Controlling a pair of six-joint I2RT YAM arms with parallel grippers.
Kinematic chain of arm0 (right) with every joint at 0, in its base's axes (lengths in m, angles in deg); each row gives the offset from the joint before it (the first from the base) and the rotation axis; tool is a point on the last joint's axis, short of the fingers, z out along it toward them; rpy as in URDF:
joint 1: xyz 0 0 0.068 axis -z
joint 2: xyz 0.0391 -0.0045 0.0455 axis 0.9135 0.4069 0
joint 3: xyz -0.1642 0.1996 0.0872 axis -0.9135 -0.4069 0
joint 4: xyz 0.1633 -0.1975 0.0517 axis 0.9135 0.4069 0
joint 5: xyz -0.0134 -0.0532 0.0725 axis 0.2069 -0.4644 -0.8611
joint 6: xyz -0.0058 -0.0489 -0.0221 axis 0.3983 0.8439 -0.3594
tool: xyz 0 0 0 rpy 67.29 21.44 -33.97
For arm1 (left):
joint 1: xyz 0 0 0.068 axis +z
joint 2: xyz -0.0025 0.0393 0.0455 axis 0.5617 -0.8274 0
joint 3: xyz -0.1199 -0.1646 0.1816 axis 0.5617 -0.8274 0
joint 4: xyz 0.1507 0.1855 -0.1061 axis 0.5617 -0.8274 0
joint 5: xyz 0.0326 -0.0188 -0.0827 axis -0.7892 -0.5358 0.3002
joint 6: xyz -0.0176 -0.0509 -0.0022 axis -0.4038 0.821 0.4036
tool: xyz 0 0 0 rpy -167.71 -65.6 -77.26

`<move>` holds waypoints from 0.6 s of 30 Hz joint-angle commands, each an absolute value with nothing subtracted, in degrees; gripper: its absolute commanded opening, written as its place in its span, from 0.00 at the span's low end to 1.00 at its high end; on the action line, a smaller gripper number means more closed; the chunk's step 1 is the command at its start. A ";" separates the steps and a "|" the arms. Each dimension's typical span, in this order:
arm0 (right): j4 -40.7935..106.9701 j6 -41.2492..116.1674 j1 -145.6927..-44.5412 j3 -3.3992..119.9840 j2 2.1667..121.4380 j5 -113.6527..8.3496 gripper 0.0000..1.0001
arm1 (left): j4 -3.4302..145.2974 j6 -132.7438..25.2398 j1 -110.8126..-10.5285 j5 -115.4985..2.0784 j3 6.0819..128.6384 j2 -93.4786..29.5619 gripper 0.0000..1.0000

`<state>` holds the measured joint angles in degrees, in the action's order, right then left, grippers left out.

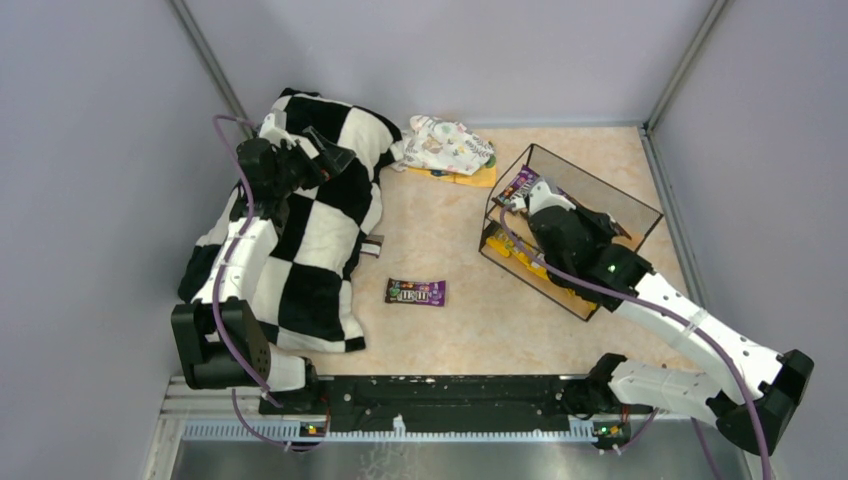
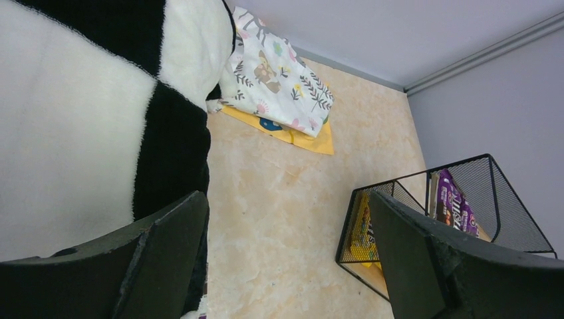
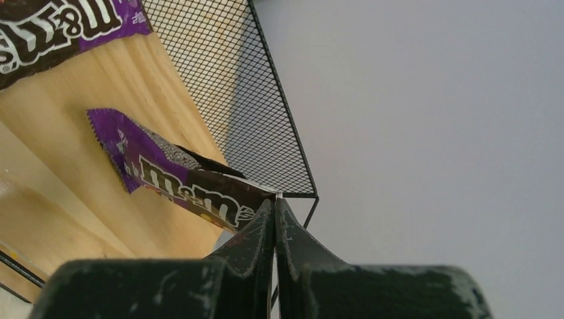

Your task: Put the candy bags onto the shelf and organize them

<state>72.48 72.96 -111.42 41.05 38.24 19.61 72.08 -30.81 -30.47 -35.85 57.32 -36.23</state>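
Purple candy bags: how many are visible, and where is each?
3 bags: one on the table; one lying on the shelf; one in the right jaws. Others may be hidden.

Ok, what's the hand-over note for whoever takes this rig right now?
Right gripper: shut on a purple candy bag at the shelf's upper board, beside another purple bag.
Left gripper: open, empty, over the checkered blanket.
Done: yellow bags on the lower tier.
Left: release this bag, then fetch the loose purple bag from the table.
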 commanded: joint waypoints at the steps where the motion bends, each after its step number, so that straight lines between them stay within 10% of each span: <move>1: 74.78 72.42 -111.01 39.83 38.05 18.72 0.00 | 73.49 -31.37 -30.74 -35.37 59.26 -35.91 0.98; 18: 79.83 72.50 -110.68 41.47 39.35 27.83 0.00 | 73.75 -30.71 -30.86 -34.43 59.26 -35.90 0.98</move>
<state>76.04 74.47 -111.18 38.91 38.30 24.22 72.03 -30.76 -30.58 -35.65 57.34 -36.21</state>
